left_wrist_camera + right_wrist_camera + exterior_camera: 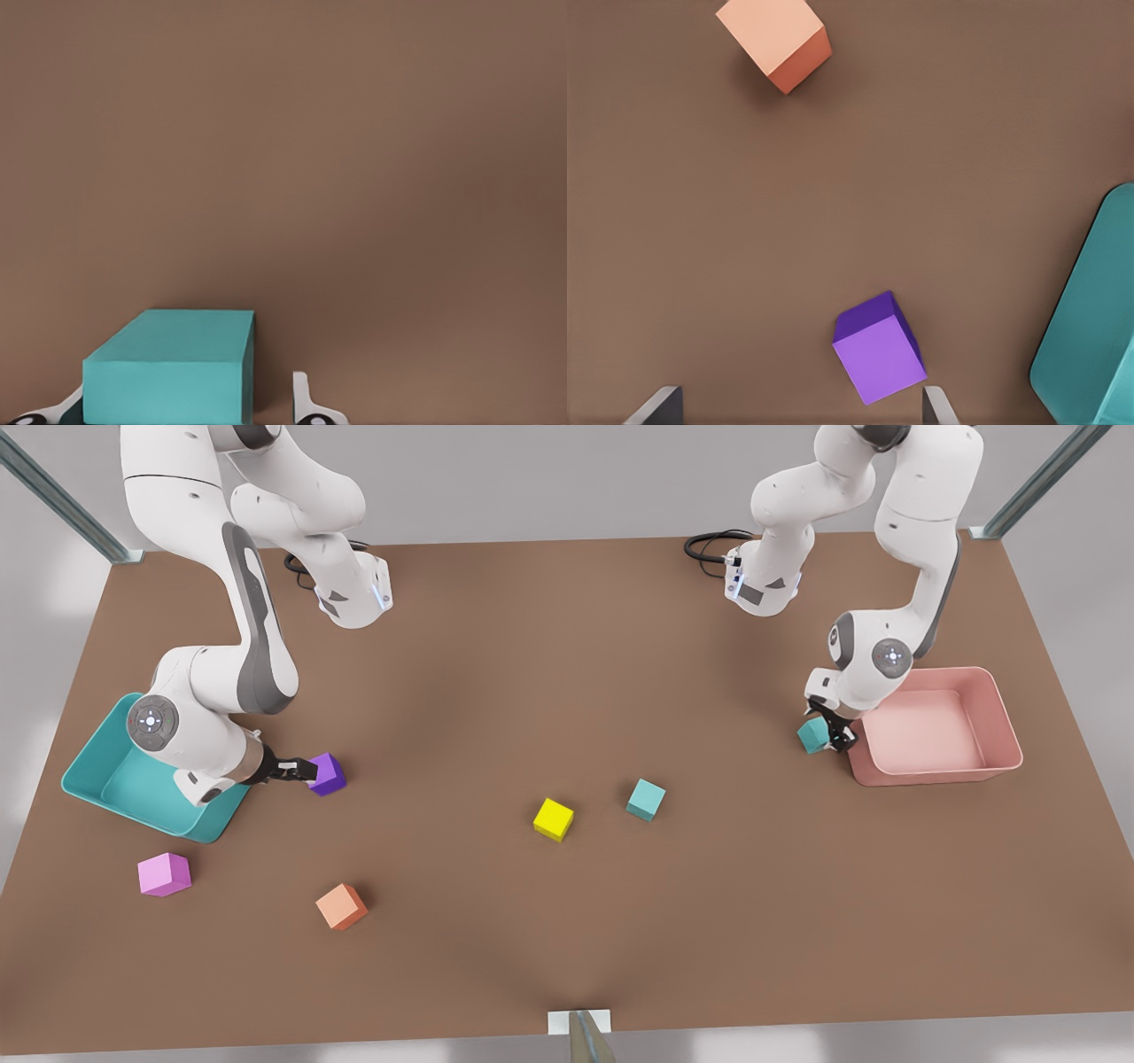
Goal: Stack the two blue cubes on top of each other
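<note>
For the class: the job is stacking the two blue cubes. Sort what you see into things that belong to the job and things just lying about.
Belongs to the job:
- blue cube between the open left gripper's fingers, beside the pink tray
- blue cube mid-table

Just lying about:
- purple cube, at the open right gripper
- yellow cube
- pink cube
- orange cube
- teal tray
- pink tray

Brown table (567, 655) carrying everything, yellow cube (553, 818) lying near its middle, teal cube (646, 798) sitting just beside it, second teal cube (812, 735) resting beside pink tray (997, 700), purple cube (328, 774) sitting near teal tray (93, 766), pink cube (164, 873) and orange cube (341, 906) lying nearer the front edge.
</note>
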Available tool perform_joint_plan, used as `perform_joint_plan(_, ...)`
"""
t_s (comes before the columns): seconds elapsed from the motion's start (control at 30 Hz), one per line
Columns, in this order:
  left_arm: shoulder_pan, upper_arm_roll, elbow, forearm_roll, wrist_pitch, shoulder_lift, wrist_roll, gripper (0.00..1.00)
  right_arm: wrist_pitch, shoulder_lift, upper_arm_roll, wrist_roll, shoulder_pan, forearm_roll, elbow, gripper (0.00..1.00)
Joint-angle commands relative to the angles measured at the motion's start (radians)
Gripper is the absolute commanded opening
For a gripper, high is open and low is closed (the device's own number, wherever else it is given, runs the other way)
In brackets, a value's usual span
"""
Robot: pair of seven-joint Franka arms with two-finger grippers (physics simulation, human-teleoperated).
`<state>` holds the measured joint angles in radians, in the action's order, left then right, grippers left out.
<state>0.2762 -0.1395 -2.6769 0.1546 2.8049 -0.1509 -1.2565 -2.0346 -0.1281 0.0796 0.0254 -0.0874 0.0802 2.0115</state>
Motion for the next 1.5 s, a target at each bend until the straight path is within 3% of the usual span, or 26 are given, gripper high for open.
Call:
perform_joint_plan(0.0, 0.000, 0.000, 0.000, -0.001, 0.038, -0.015, 0.026, 0.99, 0.001, 0.001, 0.000, 0.005, 0.000, 0.001, 0.000, 1.00)
perform_joint_plan(0.2, 0.008, 0.001, 0.002, -0.001, 0.090, -0.055, 0.026, 0.99, 0.001, 0.001, -0.006, 0.005, 0.000, 0.001, 0.000, 1.00)
perform_joint_plan(0.3, 0.011, 0.009, 0.002, 0.000, 0.091, -0.056, 0.025, 0.94, 0.001, -0.001, -0.006, 0.005, 0.000, 0.001, 0.000, 1.00)
perform_joint_plan(0.37, 0.011, 0.009, 0.002, 0.000, 0.091, -0.056, 0.025, 0.75, 0.001, -0.002, -0.006, 0.005, 0.000, 0.001, 0.000, 1.00)
perform_joint_plan(0.4, 0.011, 0.009, 0.006, 0.000, 0.085, -0.056, 0.025, 0.71, -0.001, -0.002, -0.006, 0.005, 0.000, 0.001, 0.000, 1.00)
perform_joint_plan(0.6, 0.012, 0.015, 0.008, 0.000, 0.071, -0.041, 0.035, 0.53, 0.005, 0.001, -0.006, 0.005, 0.000, 0.001, 0.000, 1.00)
perform_joint_plan(0.8, 0.008, 0.000, 0.012, 0.000, -0.041, 0.039, 0.146, 0.53, 0.005, -0.001, -0.006, 0.005, 0.000, 0.001, -0.005, 1.00)
perform_joint_plan(1.03, 0.001, -0.195, 0.124, -0.001, -0.203, 0.067, 0.611, 0.52, 0.019, 0.004, -0.006, 0.005, 0.000, 0.001, -0.007, 1.00)
perform_joint_plan(1.17, 0.006, -0.356, 0.141, -0.001, -0.206, 0.099, 0.962, 0.51, 0.019, -0.001, -0.006, 0.005, 0.000, 0.001, -0.011, 1.00)
perform_joint_plan(1.27, -0.005, -0.502, 0.238, -0.001, -0.357, 0.096, 1.239, 0.51, 0.019, -0.001, -0.006, 0.005, 0.000, 0.001, -0.011, 1.00)
perform_joint_plan(1.33, -0.009, -0.589, 0.301, 0.000, -0.372, 0.045, 1.404, 0.51, 0.020, 0.001, -0.006, 0.005, 0.000, 0.001, -0.011, 1.00)
perform_joint_plan(1.47, -0.144, -0.600, 0.465, 0.016, -0.409, -0.085, 1.665, 0.51, 0.033, 0.004, -0.006, 0.005, 0.000, 0.001, -0.013, 1.00)
